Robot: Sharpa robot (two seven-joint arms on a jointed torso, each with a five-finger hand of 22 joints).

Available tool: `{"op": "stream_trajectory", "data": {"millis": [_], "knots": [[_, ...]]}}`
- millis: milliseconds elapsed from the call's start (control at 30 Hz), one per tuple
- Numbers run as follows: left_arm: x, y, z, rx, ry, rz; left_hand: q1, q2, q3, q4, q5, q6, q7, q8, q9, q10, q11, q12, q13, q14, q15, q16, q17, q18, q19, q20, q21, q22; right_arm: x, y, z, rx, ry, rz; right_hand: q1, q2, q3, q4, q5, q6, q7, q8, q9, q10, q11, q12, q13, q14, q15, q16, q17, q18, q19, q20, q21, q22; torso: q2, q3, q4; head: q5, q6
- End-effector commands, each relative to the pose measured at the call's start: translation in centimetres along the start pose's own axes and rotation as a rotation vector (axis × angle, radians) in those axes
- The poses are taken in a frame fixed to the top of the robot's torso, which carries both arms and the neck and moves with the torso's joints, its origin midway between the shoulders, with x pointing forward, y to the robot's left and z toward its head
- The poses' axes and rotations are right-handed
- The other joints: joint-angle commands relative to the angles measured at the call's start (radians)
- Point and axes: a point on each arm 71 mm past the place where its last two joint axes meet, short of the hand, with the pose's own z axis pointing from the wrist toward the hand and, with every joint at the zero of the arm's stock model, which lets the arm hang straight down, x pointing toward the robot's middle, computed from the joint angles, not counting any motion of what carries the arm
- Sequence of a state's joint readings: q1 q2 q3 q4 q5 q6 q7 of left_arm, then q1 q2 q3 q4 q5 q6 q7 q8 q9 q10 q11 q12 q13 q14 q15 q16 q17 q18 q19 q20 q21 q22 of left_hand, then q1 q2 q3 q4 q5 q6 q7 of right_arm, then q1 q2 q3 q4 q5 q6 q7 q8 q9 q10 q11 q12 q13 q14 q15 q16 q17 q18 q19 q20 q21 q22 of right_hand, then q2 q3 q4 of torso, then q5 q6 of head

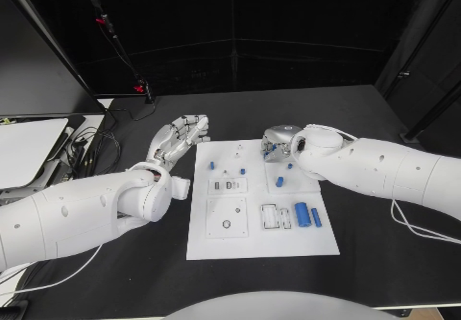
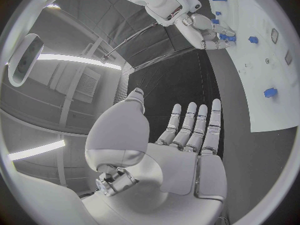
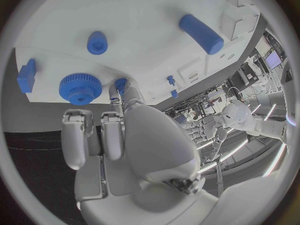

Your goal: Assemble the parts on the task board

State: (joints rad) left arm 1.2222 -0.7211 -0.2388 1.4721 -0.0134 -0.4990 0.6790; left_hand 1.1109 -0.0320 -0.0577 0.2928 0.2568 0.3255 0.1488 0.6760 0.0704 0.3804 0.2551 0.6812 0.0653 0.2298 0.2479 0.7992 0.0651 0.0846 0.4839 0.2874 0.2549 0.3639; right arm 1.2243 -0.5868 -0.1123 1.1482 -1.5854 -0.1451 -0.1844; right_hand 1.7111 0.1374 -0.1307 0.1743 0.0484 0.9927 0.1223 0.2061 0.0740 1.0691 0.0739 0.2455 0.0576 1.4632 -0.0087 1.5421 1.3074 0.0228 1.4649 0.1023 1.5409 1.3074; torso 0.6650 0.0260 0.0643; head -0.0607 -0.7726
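Little is judged done: several blue parts (image 1: 302,214) are seen lying loose on the task board (image 1: 261,247) (mid-counter). The right hand (image 1: 278,142) is held over the board's far edge, its grasp untellable; the left hand (image 1: 180,139) is spread, empty, beside the board.

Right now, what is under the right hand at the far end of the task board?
Under the right hand: the white task board, a blue gear and small blue parts beside its fingertips. Whatever lies directly beneath the palm is covered.
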Motion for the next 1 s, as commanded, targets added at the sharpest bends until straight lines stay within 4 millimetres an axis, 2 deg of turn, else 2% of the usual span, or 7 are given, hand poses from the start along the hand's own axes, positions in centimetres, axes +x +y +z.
{"op": "stream_trajectory", "data": {"millis": [33, 167, 333, 567, 767, 1000], "knots": [[0.1, -2.2, -0.3, 0.303, 0.011, -0.004, 0.001, 0.008, 0.007, 0.002, 0.007, 0.007, 0.144, 0.003, -0.001, 0.005, 0.0, -0.001, -0.001, 0.0, 0.004, -0.007, -0.001, 0.018, -0.006, 0.002, 0.007, -0.002, 0.5, -0.1, -0.1, 0.028, 0.02, -0.012, 0.031, 0.01, 0.015, -0.006, 0.0, 0.024, 0.0, 0.007, 0.004, 0.031, -0.008, -0.008, 0.003, 0.092, 0.006, 0.008, 0.177, -0.005, 0.059, 0.005, -0.003, 0.2, 0.0, -0.0003, 0.0007, 0.0, 0.001], [0.0, -2.2, -0.3, 0.3, 0.011, -0.004, 0.001, 0.009, 0.007, 0.002, 0.007, 0.007, 0.144, 0.003, -0.002, 0.005, 0.0, -0.001, -0.001, 0.0, 0.004, -0.007, -0.001, 0.018, -0.006, 0.002, 0.007, -0.002, 0.2, 0.0, -0.2, 0.025, -0.041, 0.002, 0.049, 0.01, 0.029, -0.011, 0.0, 0.043, 0.004, 0.006, 0.003, 0.063, -0.008, -0.022, 0.002, 0.093, 0.006, 0.01, 0.184, -0.006, 0.063, 0.004, 0.0, 0.205, 0.0, -0.0008, -0.0004, 0.001, 0.003], [0.1, -2.2, -0.3, 0.298, 0.011, -0.004, 0.001, 0.01, 0.007, 0.002, 0.008, 0.007, 0.144, 0.003, -0.002, 0.005, 0.0, -0.001, -0.001, -0.001, 0.004, -0.007, -0.001, 0.018, -0.006, 0.002, 0.007, -0.002, -0.4, 0.0, -0.4, 0.012, -0.147, 0.025, 0.053, 0.005, 0.037, -0.005, 0.0, 0.056, 0.006, -0.002, 0.0, 0.084, -0.006, -0.047, 0.002, 0.093, 0.008, 0.01, 0.185, -0.006, 0.064, 0.006, 0.0, 0.206, -0.001, -0.0006, 0.0016, 0.001, 0.009], [0.0, -2.2, -0.3, 0.296, 0.01, -0.004, 0.001, 0.01, 0.007, 0.002, 0.008, 0.007, 0.144, 0.003, -0.002, 0.005, 0.0, -0.001, -0.001, -0.001, 0.004, -0.007, -0.001, 0.018, -0.006, 0.002, 0.007, -0.002, -1.5, 0.2, -1.0, -0.039, -0.305, 0.055, 0.054, -0.004, 0.047, 0.005, 0.0, 0.072, 0.01, -0.01, -0.002, 0.103, -0.001, -0.077, 0.002, 0.093, 0.012, 0.011, 0.186, -0.007, 0.064, 0.01, 0.001, 0.208, -0.001, -0.0003, -0.0009, 0.013, 0.025], [-0.1, -2.2, -0.3, 0.295, 0.009, -0.003, 0.001, 0.011, 0.007, 0.001, 0.008, 0.006, 0.144, 0.003, -0.002, 0.005, 0.0, -0.002, -0.001, -0.001, 0.004, -0.007, -0.001, 0.018, -0.006, 0.002, 0.007, -0.002, -2.2, 0.6, -1.4, -0.064, -0.358, 0.083, 0.052, -0.011, 0.047, 0.01, 0.0, 0.076, 0.011, -0.015, -0.003, 0.108, 0.0, -0.09, 0.002, 0.094, 0.014, 0.011, 0.189, -0.007, 0.065, 0.011, 0.002, 0.209, 0.0, -0.0012, 0.0, 0.018, 0.031], [0.0, -2.1, -0.2, 0.294, 0.012, -0.005, 0.002, 0.012, 0.007, 0.001, 0.009, 0.006, 0.145, 0.003, -0.002, 0.005, 0.0, -0.002, -0.001, -0.001, 0.004, -0.007, -0.001, 0.018, -0.007, 0.002, 0.007, -0.002, -2.7, 1.4, -0.5, -0.084, -0.345, 0.142, 0.053, -0.014, 0.05, 0.014, 0.0, 0.076, 0.012, -0.02, -0.004, 0.11, 0.003, -0.101, 0.002, 0.094, 0.015, 0.012, 0.19, -0.007, 0.065, 0.013, 0.002, 0.209, 0.002, 0.0, 0.0011, 0.028, 0.031]]}}
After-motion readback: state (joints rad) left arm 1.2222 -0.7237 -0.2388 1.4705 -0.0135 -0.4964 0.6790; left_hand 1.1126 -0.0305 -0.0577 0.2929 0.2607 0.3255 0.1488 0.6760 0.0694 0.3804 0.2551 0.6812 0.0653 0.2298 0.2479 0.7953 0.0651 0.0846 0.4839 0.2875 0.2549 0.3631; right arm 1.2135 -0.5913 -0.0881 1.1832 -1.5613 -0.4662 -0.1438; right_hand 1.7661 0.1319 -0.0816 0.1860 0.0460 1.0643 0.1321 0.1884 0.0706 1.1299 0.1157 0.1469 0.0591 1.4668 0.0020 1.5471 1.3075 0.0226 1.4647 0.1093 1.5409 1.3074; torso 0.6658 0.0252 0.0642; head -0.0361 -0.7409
